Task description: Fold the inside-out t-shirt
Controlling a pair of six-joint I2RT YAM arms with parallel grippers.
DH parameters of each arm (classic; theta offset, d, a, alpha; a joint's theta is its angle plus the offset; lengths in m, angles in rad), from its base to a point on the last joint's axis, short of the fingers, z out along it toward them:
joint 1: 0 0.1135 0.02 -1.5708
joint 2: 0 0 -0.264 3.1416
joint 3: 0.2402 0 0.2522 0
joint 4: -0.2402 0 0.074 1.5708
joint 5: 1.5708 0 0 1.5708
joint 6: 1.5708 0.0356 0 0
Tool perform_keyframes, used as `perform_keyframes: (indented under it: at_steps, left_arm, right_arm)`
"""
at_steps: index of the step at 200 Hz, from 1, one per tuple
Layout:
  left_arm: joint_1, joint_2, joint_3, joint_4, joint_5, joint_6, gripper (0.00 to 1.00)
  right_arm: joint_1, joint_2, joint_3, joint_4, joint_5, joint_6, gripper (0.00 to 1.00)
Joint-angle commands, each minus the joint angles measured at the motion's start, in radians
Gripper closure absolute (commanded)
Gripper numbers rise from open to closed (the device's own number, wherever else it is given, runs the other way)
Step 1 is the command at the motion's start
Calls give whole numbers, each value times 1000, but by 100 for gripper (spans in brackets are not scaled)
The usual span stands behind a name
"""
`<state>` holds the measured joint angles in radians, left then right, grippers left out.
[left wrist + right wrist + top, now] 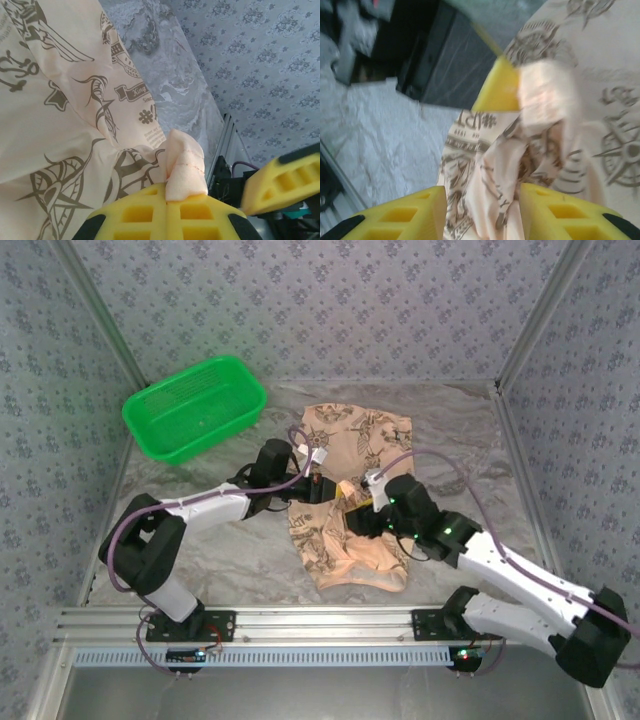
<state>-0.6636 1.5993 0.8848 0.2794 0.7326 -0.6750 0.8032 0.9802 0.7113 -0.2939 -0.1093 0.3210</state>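
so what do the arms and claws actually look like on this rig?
The left arm and right arm have white link shells between black joint housings, each with a lilac cable looped along the outside. Small green lights glow near the right arm's wrist. The left claw and right claw have bright yellow fingers moulded with rectangular pockets, black at the base.

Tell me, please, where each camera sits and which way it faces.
Top external: above and behind, looking down at the table, t-shirt and green basket; left arm and right arm show.
Left wrist: just above the cloth, facing a papered wall; left gripper shut on a fold.
Right wrist: looking down at the t-shirt; right gripper open, cloth between.
Shared: both wrist views show that pinched fold.
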Motion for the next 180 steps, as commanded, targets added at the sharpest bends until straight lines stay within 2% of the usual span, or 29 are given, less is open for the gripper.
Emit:
perform_keyframes:
  at_steps: [1,39,63,86,121,163,180]
  left_arm:
    - [-3,-13,44,-42,41,-31,100]
    - [-1,-4,57,-61,45,-30,100]
    - [-1,4,52,-44,41,-46,100]
    - [-1,15,52,-42,46,-54,100]
    - [-2,22,52,-23,45,-68,100]
    - [-1,42,57,8,59,-105,100]
    - [0,44,53,27,59,-122,100]
  right_arm:
    - [22,90,-12,36,46,38,54]
    - [1,216,-26,101,172,179,51]
    - [-43,257,-35,140,178,215,46]
    - [-55,313,-23,153,179,248,46]
    - [-61,379,-24,178,227,277,53]
    - [-73,414,-30,241,197,300,66]
    - [-77,423,-31,248,155,410,68]
